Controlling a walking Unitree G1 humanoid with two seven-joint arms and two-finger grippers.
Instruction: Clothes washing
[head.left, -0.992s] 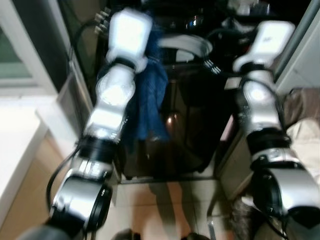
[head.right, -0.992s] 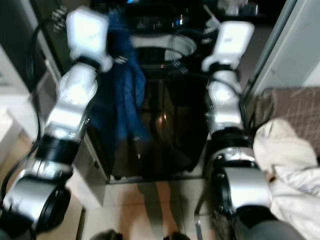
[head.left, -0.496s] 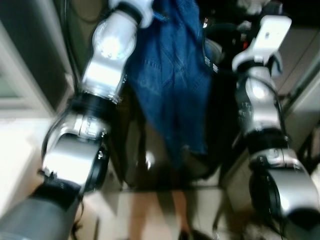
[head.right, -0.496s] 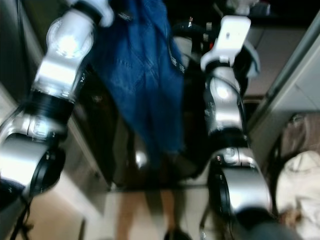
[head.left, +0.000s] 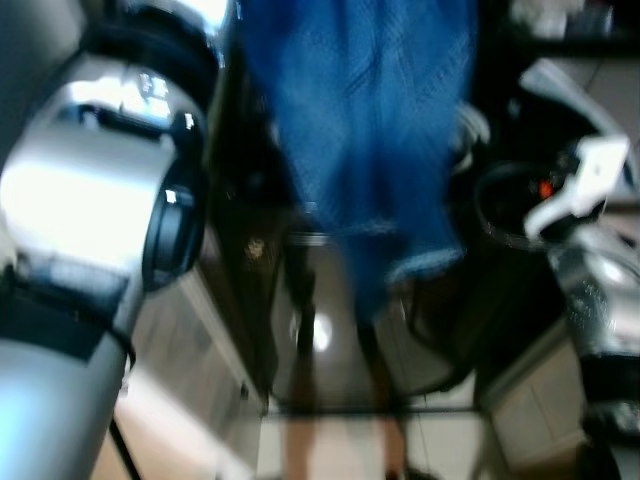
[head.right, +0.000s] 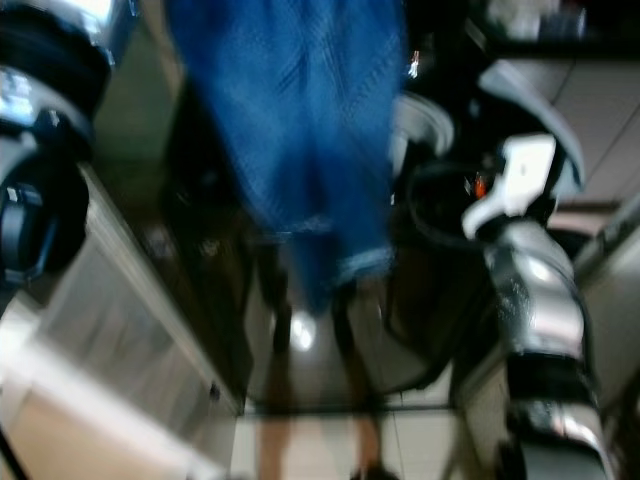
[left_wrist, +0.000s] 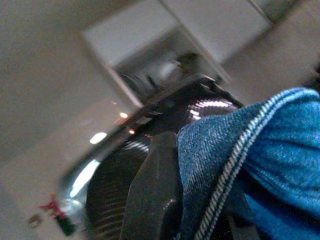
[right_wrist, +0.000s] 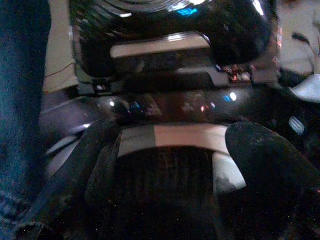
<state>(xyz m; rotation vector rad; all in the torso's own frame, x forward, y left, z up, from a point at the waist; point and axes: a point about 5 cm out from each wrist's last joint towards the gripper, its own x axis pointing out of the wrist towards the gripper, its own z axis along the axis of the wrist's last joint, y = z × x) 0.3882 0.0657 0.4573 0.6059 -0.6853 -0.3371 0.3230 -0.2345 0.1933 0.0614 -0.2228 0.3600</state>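
Jeans (head.left: 370, 150) lifted higher; left gripper (left_wrist: 200, 190) clamps them above washer (right_wrist: 170, 100).

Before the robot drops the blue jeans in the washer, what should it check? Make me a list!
1. Left gripper pinching the blue jeans: ok, denim is bunched against its finger.
2. Jeans lifted off the floor: ok, the hem hangs in front of the black washer.
3. Washer drum open: ok, dark opening shows below the right gripper.
4. Right gripper free: ok, fingers apart, holding nothing.
5. Jeans directly over the drum: cannot tell, pictures are blurred.
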